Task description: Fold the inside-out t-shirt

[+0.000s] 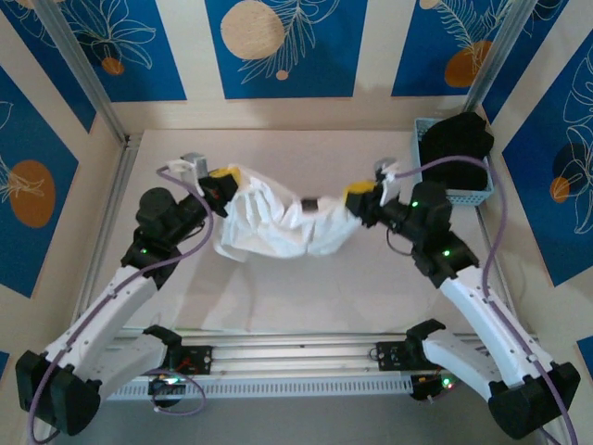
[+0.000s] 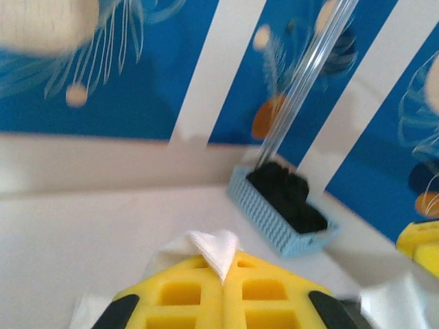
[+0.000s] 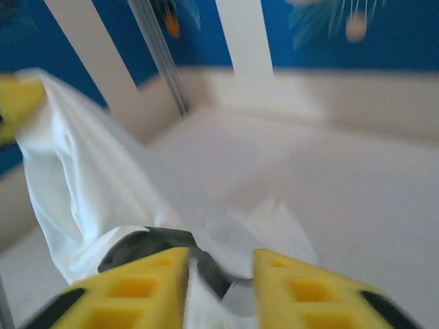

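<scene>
- The right tool (image 3: pixel 219 273) stands spread. Its yellow fingers (image 3: pixel 144 291) are apart, and thin cloth lies loose in the gap. Nothing clamps that end of the plain white, wrinkled, short-sleeved t-shirt of thin soft cloth (image 1: pixel 278 222), so I judge it could slide out and drop.
- If that end falls, the shirt would hang from one side alone and heap up on the pale bench (image 1: pixel 306 297). It would then need spreading out again.
- The left tool (image 2: pixel 221 274) is pressed together, pinching a small peak of white cloth. So little cloth shows past the fingertips that a sideways tug might pull it free.
- The light blue slotted plastic basket (image 1: pixel 463 197), holding a black garment (image 1: pixel 454 146), sits just beside the right arm at the bench's far right. A wide swing of that arm could knock it.
- In the top view the shirt sags between the two tools like a hammock, over the middle of the bench. I cannot tell whether its lower edge touches the surface or hangs just above it.
- Deep pleats fan out from the left tool, and the cloth bunches towards the right one.
- A small dark patch (image 1: pixel 310 201) sits near the middle of the upper edge. It may be a label, which would fit a shirt turned inside out.
- Sleeves and hem cannot be told apart in the folds.
</scene>
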Available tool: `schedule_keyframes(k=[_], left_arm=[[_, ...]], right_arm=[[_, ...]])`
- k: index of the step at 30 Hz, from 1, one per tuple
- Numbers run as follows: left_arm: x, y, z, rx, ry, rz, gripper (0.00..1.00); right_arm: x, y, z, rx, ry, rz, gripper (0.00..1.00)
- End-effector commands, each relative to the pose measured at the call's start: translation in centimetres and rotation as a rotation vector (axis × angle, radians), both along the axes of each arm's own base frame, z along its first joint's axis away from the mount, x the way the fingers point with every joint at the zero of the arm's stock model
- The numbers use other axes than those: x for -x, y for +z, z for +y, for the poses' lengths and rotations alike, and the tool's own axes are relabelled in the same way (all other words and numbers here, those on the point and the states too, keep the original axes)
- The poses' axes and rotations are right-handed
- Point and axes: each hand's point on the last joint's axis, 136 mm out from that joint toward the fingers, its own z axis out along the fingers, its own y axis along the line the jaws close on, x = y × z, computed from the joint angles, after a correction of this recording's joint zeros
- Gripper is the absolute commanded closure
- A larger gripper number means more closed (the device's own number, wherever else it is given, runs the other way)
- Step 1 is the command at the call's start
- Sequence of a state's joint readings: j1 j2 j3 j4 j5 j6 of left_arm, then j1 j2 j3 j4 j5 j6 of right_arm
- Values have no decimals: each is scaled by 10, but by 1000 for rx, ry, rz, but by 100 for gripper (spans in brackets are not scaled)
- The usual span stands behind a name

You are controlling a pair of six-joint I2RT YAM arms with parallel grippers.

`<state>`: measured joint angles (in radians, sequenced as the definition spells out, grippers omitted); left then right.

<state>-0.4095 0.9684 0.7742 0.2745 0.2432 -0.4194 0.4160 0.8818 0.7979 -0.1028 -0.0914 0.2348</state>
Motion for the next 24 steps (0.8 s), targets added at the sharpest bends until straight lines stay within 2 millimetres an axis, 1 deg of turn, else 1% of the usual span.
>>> schedule_keyframes(k=[1, 3, 5, 8, 10, 12, 13, 14, 17, 18, 19, 21, 23, 24], left_arm=[[2, -8, -7, -39, -53, 21, 100], [2, -7, -13, -32, -85, 32, 100], [2, -5, -17, -18, -113, 43, 100], [5, -1, -24, 18, -154, 61, 100], [5, 2, -26, 48, -172, 77, 100], [6, 3, -27, 69, -179, 93, 100], [6, 4, -27, 75, -177, 98, 100], [6, 4, -26, 79, -174, 104, 100], [9, 5, -25, 87, -172, 107, 100], [9, 5, -24, 87, -164, 108, 100], [8, 5, -22, 83, -151, 109, 100], [8, 5, -17, 70, -121, 105, 100], [4, 7, -13, 59, -89, 99, 100], [1, 8, -10, 55, -64, 96, 100]], right_arm=[[7, -29, 9, 70, 5, 27, 55], [14, -21, 30, 96, 73, -55, 47], [19, -13, 54, 111, 155, -121, 43], [17, -14, 92, 123, 262, -118, 39], [17, -23, 115, 128, 321, -94, 34], [15, -37, 135, 143, 338, -79, 33], [15, -44, 141, 149, 339, -72, 32], [12, -56, 147, 166, 323, -57, 31], [-4, -89, 150, 228, 226, -10, 32], [-9, -96, 147, 243, 193, 4, 35], [-12, -99, 144, 252, 171, 10, 41], [-13, -95, 139, 250, 160, -1, 65], [-7, -80, 136, 219, 190, -27, 84], [-2, -72, 135, 202, 213, -38, 92]])
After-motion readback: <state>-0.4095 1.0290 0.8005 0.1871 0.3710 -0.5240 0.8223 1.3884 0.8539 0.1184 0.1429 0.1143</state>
